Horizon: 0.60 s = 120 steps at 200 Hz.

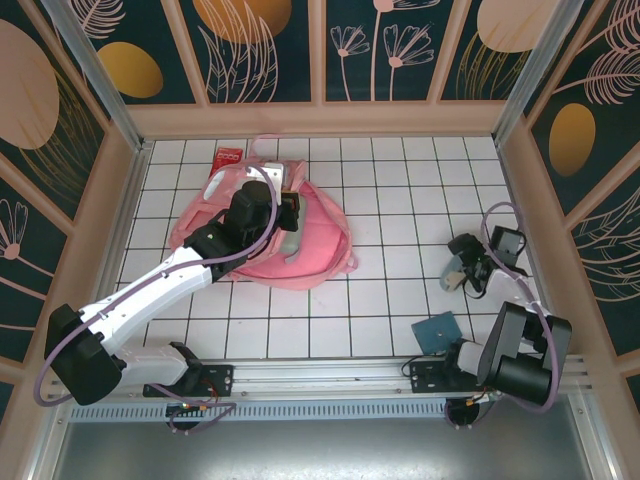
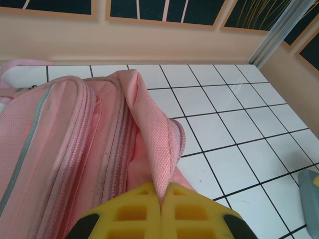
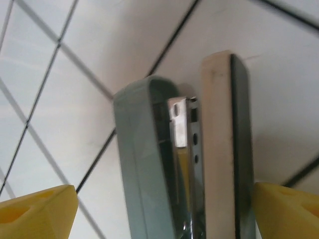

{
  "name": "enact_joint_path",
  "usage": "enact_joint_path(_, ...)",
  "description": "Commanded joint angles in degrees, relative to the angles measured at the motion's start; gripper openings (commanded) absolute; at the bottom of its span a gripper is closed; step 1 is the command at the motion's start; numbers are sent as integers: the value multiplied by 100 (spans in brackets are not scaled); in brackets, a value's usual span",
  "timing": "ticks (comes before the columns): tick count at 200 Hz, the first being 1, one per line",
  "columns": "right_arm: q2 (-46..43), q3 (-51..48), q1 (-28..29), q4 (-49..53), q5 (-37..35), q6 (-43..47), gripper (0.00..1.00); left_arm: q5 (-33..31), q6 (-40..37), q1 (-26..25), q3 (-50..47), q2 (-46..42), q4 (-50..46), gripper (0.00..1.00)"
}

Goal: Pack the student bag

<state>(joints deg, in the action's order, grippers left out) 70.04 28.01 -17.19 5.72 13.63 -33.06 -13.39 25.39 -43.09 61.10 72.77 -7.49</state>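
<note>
I hold the left gripper point(image 2: 162, 201) clamped on the student bag point(image 2: 60, 139) flap. Well right of the bag, the right gripper point(image 3: 167, 209) gapes astride a stapler point(image 3: 142, 149).

The left arm point(image 1: 150, 290) stretches from its near-left base toward the far middle. Its left gripper point(image 2: 162, 199) is pinched tight on a fold of the student bag point(image 2: 60, 149). The right arm point(image 1: 520, 345) is folded close over its near-right base, and its right gripper point(image 3: 164, 211) points downward with yellow fingers point(image 3: 35, 214) spread wide.
</note>
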Motion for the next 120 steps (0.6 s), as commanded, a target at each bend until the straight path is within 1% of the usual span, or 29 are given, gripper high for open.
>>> enact_joint_path(1,34,90,492,-353,436,245,90,126,89,-24,33,-215,582,2)
enact_joint_path(16,115,218,848,-264,265,281,90,143,89,-24,47,-211,582,2)
enact_joint_path(40,315,423,1215,-122,143,226,89,137,98,-18,42,-222,573,2)
enact_joint_path(63,339,649,1403,356,-807,80,89,143,98,-23,33,-246,568,2)
enact_joint_path(86,233,723,1414,713,-1513,-118,79,133,98,-24,33,-264,562,2)
enact_joint_path(97,158,715,1409,806,-1777,-184,73,118,97,-24,25,-279,564,2)
enact_joint_path(110,107,673,1405,851,-1966,-236,67,109,97,-24,16,-281,564,2)
enact_joint_path(120,143,662,1395,853,-2013,-237,65,115,98,-23,7,-281,573,2)
